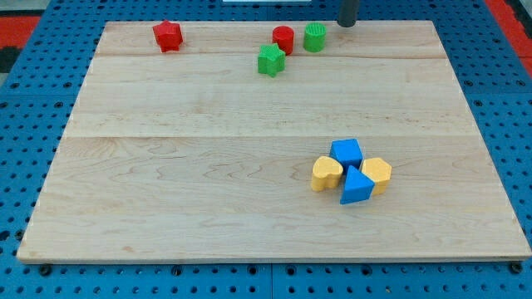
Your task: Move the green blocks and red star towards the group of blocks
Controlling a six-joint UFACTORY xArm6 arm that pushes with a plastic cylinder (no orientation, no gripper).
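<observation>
A red star [167,35] sits near the view's top left of the wooden board [208,166]. A green star [270,61] lies at the top middle, with a red cylinder [283,39] just above and to its right. A green cylinder [314,37] stands right of the red cylinder. My tip [346,24] is at the board's top edge, a little right of the green cylinder and apart from it. A group sits at the lower right: a blue cube [347,153], a blue triangle [357,187], a yellow heart [327,174] and a yellow block [376,174], touching one another.
The board lies on a blue pegboard surface [33,124]. A red area [17,21] shows at the view's top left corner.
</observation>
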